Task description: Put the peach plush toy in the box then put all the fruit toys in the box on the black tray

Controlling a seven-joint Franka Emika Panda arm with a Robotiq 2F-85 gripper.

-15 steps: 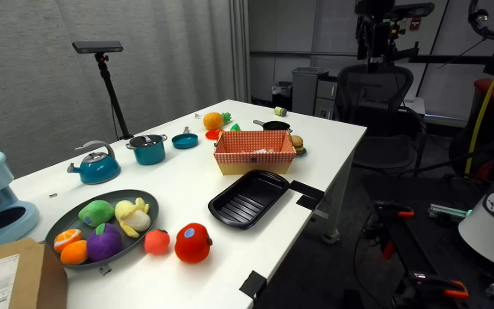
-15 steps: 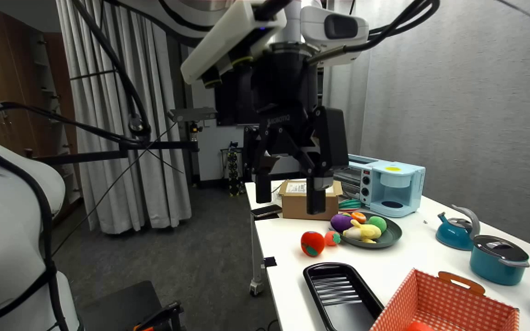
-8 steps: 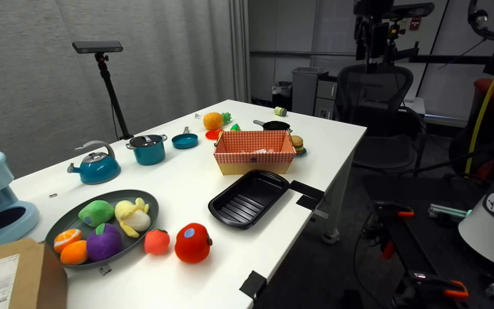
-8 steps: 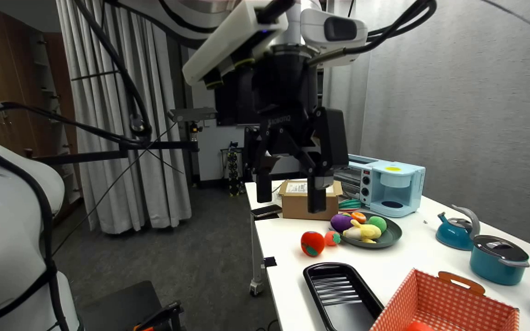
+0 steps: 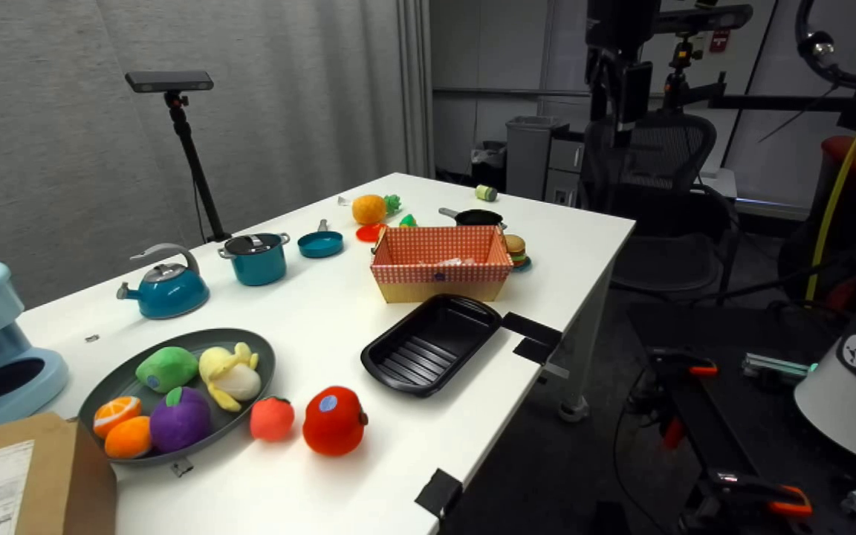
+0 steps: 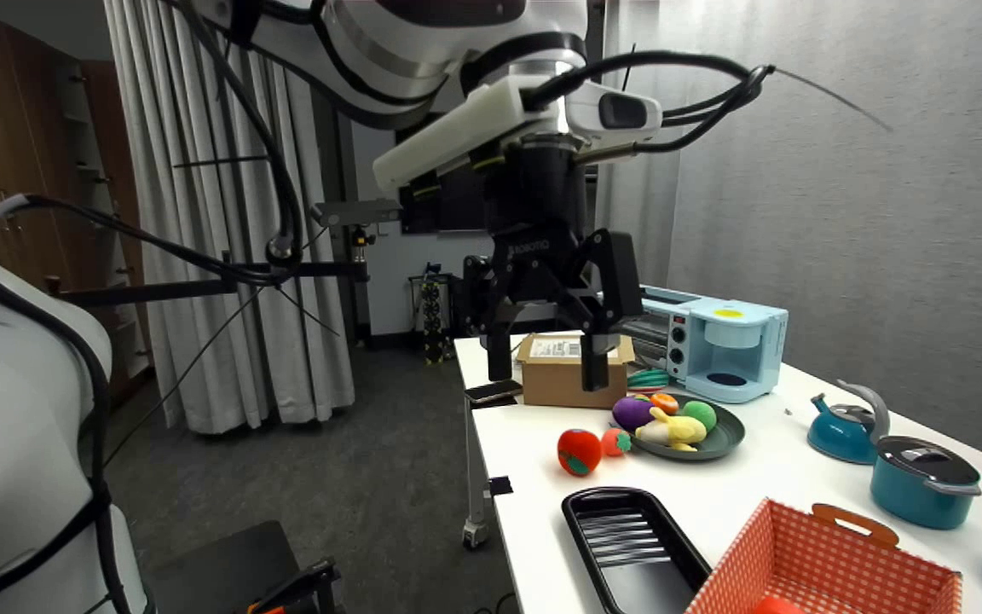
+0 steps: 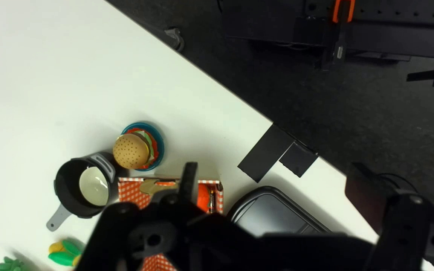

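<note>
Above the level of the white table [image 5: 316,316], the gripper [image 6: 547,365] hangs with its fingers wide apart.
The larger red plush toy [image 6: 580,450] rests near the black tray [image 6: 640,550], next to the smaller coral plush toy [image 6: 615,442] beside the grey plate [image 6: 727,432]; the red-checked basket [image 5: 439,286] stands just beside the tray, a partly hidden red object [image 7: 203,197] inside.

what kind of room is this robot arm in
Probably a robotics lab: a black two-fingered robot gripper hangs in mid-air, a black bar-shaped camera stands on a thin black pole, and a flat white table bears a round red plush toy.
</note>
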